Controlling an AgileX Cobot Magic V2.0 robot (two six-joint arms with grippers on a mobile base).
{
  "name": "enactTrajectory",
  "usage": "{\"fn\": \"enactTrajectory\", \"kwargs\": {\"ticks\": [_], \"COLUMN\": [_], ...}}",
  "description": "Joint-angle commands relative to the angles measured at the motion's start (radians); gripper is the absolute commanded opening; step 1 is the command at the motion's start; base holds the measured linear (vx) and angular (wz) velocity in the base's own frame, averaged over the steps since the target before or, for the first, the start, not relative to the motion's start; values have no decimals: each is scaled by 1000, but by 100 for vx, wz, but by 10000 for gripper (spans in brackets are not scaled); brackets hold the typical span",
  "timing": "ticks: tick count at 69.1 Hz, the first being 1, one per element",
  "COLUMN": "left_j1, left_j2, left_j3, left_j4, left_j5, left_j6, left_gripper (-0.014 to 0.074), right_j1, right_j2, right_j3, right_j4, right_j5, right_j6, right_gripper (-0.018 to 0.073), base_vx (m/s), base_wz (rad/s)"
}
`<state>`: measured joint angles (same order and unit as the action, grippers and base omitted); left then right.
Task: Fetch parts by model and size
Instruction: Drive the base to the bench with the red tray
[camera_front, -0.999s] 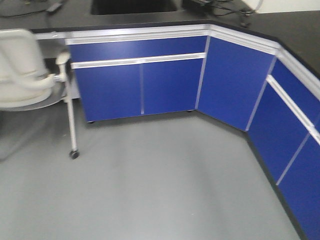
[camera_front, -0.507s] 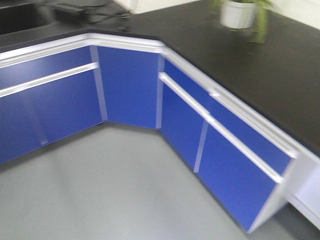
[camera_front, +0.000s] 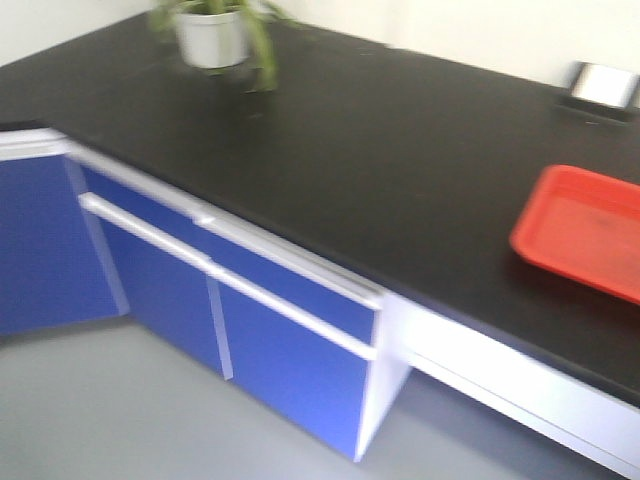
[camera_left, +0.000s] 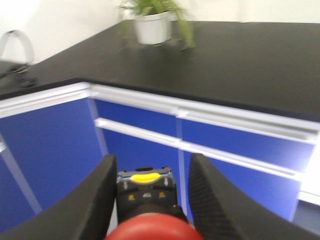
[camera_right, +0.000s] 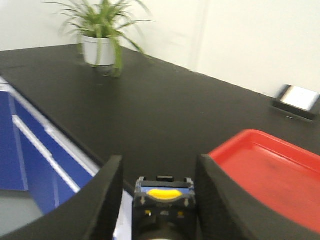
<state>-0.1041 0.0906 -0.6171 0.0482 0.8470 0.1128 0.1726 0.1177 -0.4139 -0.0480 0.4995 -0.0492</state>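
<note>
Your left hand (camera_left: 151, 161) is closed and empty; right hand (camera_right: 160, 160) likewise. Red tray (camera_front: 585, 230) at 3 o'clock on table (camera_front: 380, 150).

the left gripper (camera_left: 152, 162) is pointed forward and closed and empty, the right gripper (camera_right: 160, 160) likewise.

Lab-type room here: a long black countertop (camera_front: 380, 170) wraps round a corner, with blue cabinet fronts (camera_front: 290, 370) underneath and pale silvery handle rails (camera_front: 290, 308) across them. The floor (camera_front: 120, 410) is plain grey and the wall (camera_front: 450, 30) behind the counter is off-white. A leafy plant in a white pot (camera_front: 212, 38) sits on the counter near the corner, and the light's even, the picture a bit blurry.
</note>
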Motion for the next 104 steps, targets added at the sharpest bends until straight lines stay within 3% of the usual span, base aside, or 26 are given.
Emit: {"fn": "enactTrajectory", "kwargs": {"ticks": [1, 46, 104], "left_j1": [-4, -4, -4], "left_j2": [18, 18, 18], "left_j3": [-19, -19, -19], "left_j4": [-3, -3, -3], "left_j5": [-76, -76, -76], "left_j6": [-4, -4, -4], "left_gripper": [-6, -6, -6], "right_j1": [-3, -3, -3], "right_j2": [13, 13, 13], "right_j3": [-26, -26, -26], "right_j4": [-5, -5, -5], "right_j5": [-75, -75, -75], "right_j6": [-8, -8, -8], "right_gripper": [-5, -5, -5], "base_vx": [16, 11, 3], "base_wz": [-71, -66, -13]}}
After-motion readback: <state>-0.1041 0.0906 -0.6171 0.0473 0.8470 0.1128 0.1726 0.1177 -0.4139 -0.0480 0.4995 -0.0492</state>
